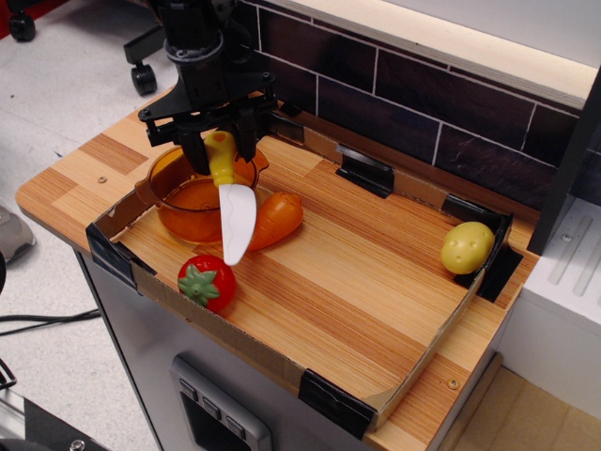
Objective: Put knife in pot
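My black gripper (218, 143) is shut on the yellow handle of the toy knife (234, 210). The knife hangs blade down, its broad white blade tilted toward the front. The blade tip shows in front of the pot's right rim and next to the carrot. The translucent orange pot (188, 195) stands at the tray's left end, right under and left of the gripper. The knife's handle is over the pot's right part; the blade reaches past its near rim.
An orange toy carrot (278, 218) lies against the pot's right side. A red toy tomato (207, 281) sits by the front cardboard wall. A yellow toy potato (467, 246) is at the far right corner. A low cardboard rim (249, 338) borders the wooden board.
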Controlling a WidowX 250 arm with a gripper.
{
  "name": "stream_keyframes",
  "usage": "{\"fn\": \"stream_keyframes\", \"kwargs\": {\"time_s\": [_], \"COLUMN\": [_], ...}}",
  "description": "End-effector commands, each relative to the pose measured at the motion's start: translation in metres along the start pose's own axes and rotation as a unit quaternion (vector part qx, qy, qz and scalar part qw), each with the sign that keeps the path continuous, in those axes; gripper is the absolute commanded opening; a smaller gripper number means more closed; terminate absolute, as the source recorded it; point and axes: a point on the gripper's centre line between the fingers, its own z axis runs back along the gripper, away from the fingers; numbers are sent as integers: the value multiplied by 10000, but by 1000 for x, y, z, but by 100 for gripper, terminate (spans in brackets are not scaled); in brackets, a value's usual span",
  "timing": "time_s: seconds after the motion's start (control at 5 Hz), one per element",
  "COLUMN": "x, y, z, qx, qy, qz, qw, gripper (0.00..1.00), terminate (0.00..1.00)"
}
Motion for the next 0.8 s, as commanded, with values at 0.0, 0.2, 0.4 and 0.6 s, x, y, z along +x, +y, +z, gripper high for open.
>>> {"fn": "stream_keyframes", "kwargs": {"time_s": [0.0, 0.2, 0.4, 0.6], "x": [6, 10, 11, 13], "y": [6, 5, 5, 3], "z": [26, 35, 44, 56], "qx": [-198, -239, -340, -467], "qy": [-86, 32, 29, 39], "qz": [82, 152, 193, 261], "qw": [9997, 9996, 9992, 9986], "gripper": [0, 100, 100, 100], "terminate": [0, 0, 0, 0]}}
